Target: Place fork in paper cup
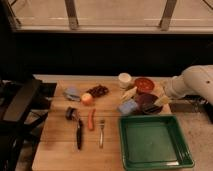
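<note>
The claw (160, 99), spread and empty right of the paper cup (125, 80), should probably pinch the light, stiff, slippery fork (101, 133), well apart from it, mid-handle.

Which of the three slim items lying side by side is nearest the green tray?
The silver fork, rightmost of the row; the orange carrot and black-handled utensil lie further left. The gripper is by the maroon plate, at the right.

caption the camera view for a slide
Fork on the table, paper cup behind; gripper at right by the plate.
</note>
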{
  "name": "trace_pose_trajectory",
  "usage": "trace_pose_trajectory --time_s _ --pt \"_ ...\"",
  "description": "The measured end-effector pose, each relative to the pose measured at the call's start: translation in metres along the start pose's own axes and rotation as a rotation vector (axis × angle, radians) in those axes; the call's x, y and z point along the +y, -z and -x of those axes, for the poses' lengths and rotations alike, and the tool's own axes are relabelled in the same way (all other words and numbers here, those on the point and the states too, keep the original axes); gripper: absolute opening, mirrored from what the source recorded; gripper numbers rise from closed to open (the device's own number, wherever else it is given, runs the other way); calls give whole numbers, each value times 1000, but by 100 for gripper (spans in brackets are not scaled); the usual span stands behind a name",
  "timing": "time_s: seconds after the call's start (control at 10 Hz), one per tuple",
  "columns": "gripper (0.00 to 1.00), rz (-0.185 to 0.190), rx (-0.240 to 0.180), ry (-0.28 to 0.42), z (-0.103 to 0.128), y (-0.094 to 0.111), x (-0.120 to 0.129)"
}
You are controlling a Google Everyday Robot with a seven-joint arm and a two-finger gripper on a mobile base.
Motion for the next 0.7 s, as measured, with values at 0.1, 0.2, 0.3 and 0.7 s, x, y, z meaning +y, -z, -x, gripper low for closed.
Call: trace_pose_trajectory --time_s 0.1,0.2,0.3,0.7 --pt "68 0 0 0 0 0 0" --pt "68 0 0 0 0 0 0" --pt "68 0 0 -1 -1 0 0" --pt "68 1 0 -2 -1 -1 1"
